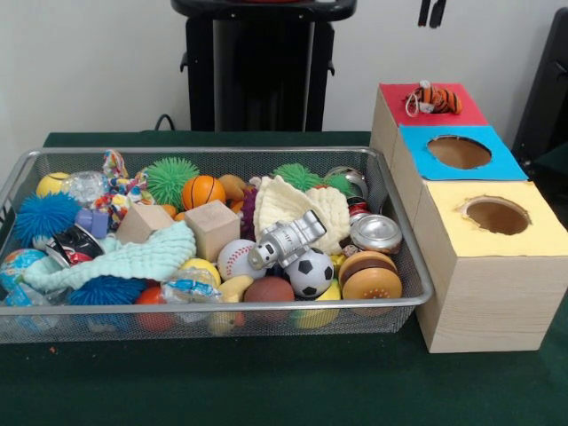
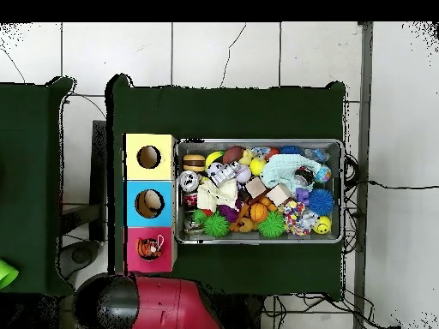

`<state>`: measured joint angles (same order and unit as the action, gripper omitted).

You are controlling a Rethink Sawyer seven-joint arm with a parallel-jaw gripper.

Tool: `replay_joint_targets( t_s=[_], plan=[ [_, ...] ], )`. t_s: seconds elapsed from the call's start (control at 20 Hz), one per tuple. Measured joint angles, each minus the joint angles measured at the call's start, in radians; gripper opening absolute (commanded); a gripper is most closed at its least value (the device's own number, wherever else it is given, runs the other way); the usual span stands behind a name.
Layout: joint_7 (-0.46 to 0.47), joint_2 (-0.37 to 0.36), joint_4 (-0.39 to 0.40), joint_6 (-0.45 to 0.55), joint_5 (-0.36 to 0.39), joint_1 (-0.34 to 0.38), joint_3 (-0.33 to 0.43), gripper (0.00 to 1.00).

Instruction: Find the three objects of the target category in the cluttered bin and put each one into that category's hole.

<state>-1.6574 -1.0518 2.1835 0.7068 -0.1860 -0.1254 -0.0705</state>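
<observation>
A wire-mesh bin [image 1: 222, 153] [image 2: 257, 142] is heaped with toys. Among them are a basketball [image 1: 203, 191], a baseball [image 1: 235, 259], a soccer ball [image 1: 311, 273], a silver robot figure [image 1: 286, 240], a wooden block [image 1: 212, 229], a tin can [image 1: 375, 232], a burger toy [image 1: 371, 277] and spiky balls [image 1: 170, 179]. To the bin's right a wooden box has a blue-framed hole [image 1: 459, 152] and a yellow-framed hole [image 1: 497, 216]. A tiger plush [image 1: 437, 98] [image 2: 149, 248] lies on the red panel. My gripper [image 1: 430, 12] shows only as two separated tips at the top edge, above the red panel, open and holding nothing.
A mint cloth [image 1: 133, 262] and a cream knit cloth [image 1: 297, 206] cover part of the pile. The bin and box stand on a green table cover [image 1: 266, 382]. In the overhead view, the red arm body [image 2: 163, 304] sits below the box.
</observation>
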Motion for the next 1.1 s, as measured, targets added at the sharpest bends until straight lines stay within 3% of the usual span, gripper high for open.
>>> replay_joint_targets(
  t_s=[0.5, 1.1],
  plan=[
    [0.000, -0.031, 0.007, -0.031, -0.006, -0.002, -0.001, 0.00],
    [0.000, 0.064, 0.053, -0.357, -0.014, 0.049, 0.040, 0.00]
  ],
)
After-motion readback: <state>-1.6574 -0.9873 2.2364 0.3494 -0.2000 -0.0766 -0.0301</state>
